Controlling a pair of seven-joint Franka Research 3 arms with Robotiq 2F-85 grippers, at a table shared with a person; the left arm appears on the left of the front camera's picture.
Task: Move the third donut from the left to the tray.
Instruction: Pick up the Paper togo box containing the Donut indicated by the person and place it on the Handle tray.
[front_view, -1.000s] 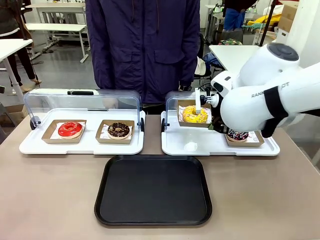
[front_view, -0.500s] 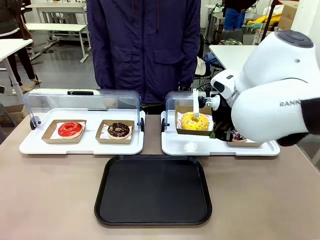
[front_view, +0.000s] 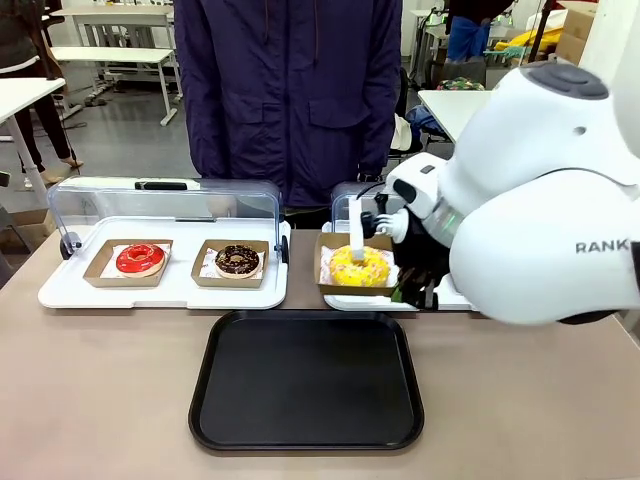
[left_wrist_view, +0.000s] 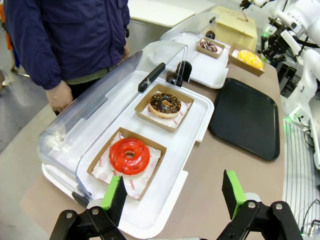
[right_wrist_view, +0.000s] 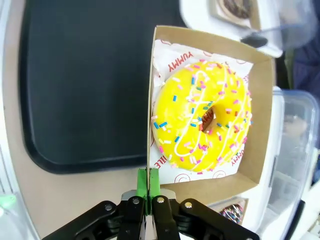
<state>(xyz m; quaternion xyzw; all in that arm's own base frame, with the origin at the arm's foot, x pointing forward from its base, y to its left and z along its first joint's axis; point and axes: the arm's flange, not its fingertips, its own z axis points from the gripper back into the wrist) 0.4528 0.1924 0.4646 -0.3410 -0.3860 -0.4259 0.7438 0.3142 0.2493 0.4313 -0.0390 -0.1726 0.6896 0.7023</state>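
While pinching the cardboard holder's edge, right end effector (right_wrist_view: 148, 194) lifts the yellow donut (front_view: 359, 266) just beyond the black tray (front_view: 306, 381), left end effector (left_wrist_view: 174, 192) spread wide above the desk (front_view: 110, 400).

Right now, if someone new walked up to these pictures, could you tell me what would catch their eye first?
Most striking is the yellow donut in its cardboard holder, pinched by one wall in the right gripper and held beyond the edge of the white tray, just behind the black tray. Next comes the red donut in front of the raised clear lid at the left, with a person in a dark jacket standing behind.
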